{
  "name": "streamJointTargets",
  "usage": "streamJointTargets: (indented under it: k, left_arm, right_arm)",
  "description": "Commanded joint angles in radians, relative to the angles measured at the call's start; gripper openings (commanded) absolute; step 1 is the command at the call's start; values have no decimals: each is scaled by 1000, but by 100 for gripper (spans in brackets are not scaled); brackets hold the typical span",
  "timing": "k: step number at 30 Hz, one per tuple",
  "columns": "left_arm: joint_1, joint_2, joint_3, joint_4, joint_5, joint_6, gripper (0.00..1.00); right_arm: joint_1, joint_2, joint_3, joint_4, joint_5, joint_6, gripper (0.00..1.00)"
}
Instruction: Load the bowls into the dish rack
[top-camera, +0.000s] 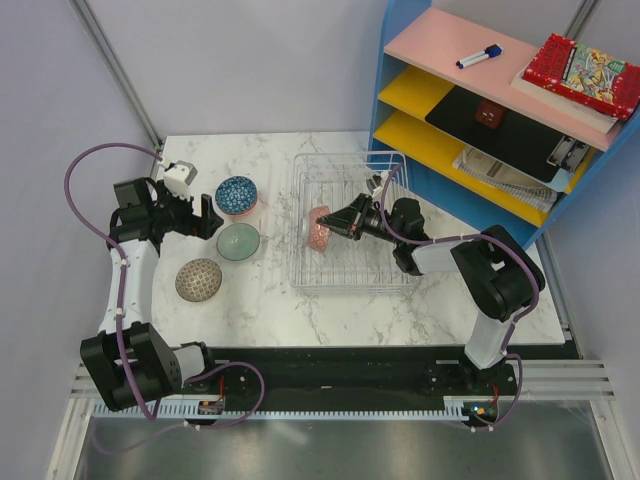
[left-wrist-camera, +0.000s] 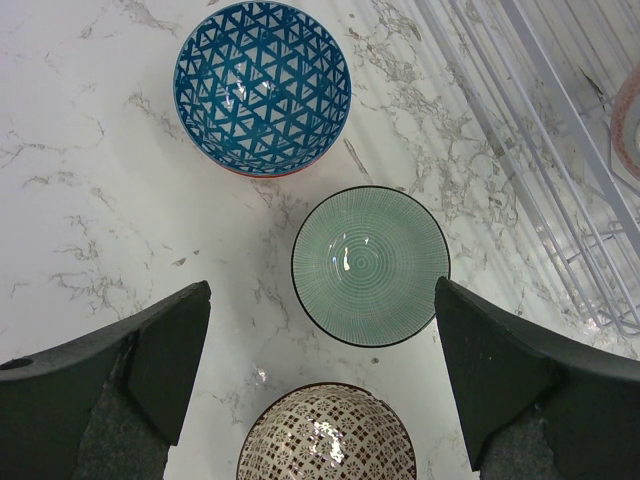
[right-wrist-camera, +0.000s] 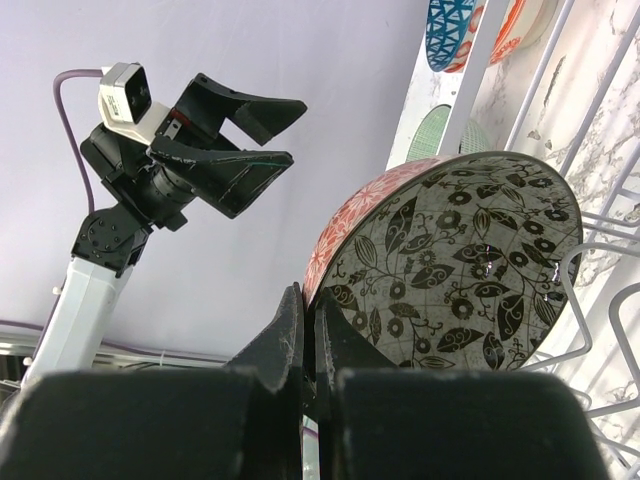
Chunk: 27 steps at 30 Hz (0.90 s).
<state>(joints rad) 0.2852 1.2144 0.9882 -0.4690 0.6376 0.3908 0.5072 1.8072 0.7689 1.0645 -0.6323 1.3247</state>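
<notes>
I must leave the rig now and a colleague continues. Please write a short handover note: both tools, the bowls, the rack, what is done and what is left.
The left tool: open, empty, aimed at the pale green ribbed bowl.
The right tool: shut on the rim of the red floral bowl with black leaves inside, held on edge inside the silvery wire dish rack.
On the white marble table, left of the rack: the green bowl, the blue triangle-patterned bowl and the brown-and-white patterned bowl.
Done: no bowl released yet.
Left: release the red bowl, then load the other three.
</notes>
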Motion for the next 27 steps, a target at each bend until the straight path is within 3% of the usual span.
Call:
streamJointTargets:
  k: [1,27]
  left_arm:
    - [5,-13,33,17,10,31,100]
    - [5,-16,18,15,10,51,100]
  right_arm:
    - [2,12,-22,-80,36,-70,0]
    - [11,46,-16,-250,106,-185,0]
